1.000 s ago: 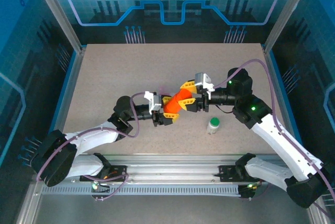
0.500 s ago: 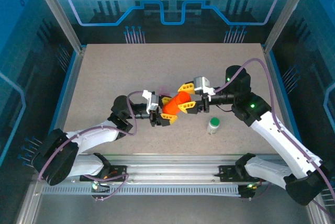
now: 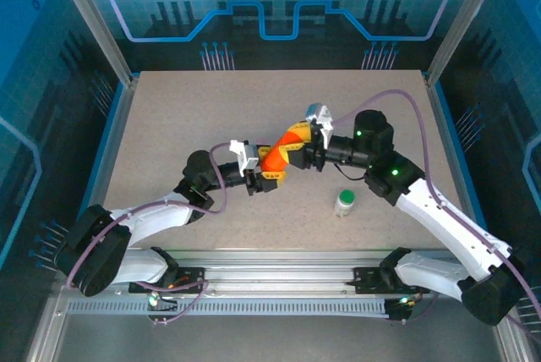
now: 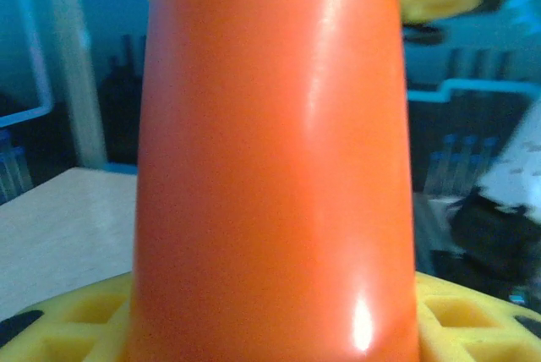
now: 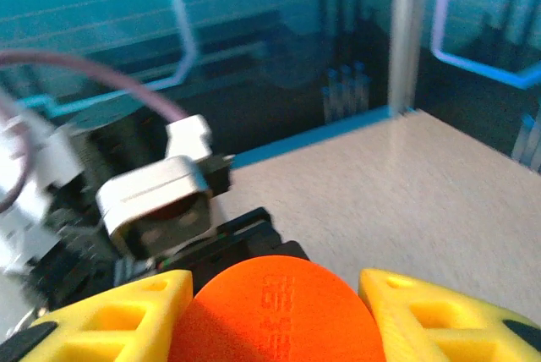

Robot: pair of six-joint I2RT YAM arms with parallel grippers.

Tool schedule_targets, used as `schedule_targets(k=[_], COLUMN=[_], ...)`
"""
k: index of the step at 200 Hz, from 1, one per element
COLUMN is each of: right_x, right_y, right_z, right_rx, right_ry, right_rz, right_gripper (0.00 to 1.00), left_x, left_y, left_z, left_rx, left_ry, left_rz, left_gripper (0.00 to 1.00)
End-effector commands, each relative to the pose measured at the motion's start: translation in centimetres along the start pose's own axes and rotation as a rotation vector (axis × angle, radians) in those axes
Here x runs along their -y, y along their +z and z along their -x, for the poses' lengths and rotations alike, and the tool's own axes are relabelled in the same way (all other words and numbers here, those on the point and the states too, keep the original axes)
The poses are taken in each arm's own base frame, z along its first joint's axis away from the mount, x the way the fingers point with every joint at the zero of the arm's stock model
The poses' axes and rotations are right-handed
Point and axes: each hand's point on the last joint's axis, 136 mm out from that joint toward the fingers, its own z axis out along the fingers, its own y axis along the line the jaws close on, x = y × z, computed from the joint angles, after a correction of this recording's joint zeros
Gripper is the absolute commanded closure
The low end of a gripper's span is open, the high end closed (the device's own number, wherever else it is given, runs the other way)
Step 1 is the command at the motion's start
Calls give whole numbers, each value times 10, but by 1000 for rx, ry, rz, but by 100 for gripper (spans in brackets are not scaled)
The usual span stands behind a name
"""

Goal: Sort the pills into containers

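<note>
Orange bottle (image 3: 275, 159) — farther back (both jaws)

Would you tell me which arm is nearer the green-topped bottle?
Right: the right arm passes just beside the bottle; the left arm lies far to its left.

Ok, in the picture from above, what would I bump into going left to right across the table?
left pincer → orange bottle → right pincer → small green-capped bottle
</note>
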Motion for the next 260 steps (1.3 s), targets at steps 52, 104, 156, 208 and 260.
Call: schedule_targets(k=[52,104,156,208,260], right_x=[65,68,71,72,69], right_y=[-5,-5,-12,-16,-16], right_z=[-61,-64,-52,-40,-33], right_rx=[-195,-142,-32,0,-2], right_ry=[455,550,622,619,601], right_rz=[-625,-653,-678,-687,-674], right_gripper=[69,54,49,40,29], left_x=[-23,-27,-39,-40,-45], left_y=[22,22,22,22,24], left_z=[65,45,23,2,-17], left_rx=[120,50,30,-9,-48], left_ry=[433,479,432,422,395], left_rz=[256,316,382,381,386], left_gripper=[100,100,100,100,100])
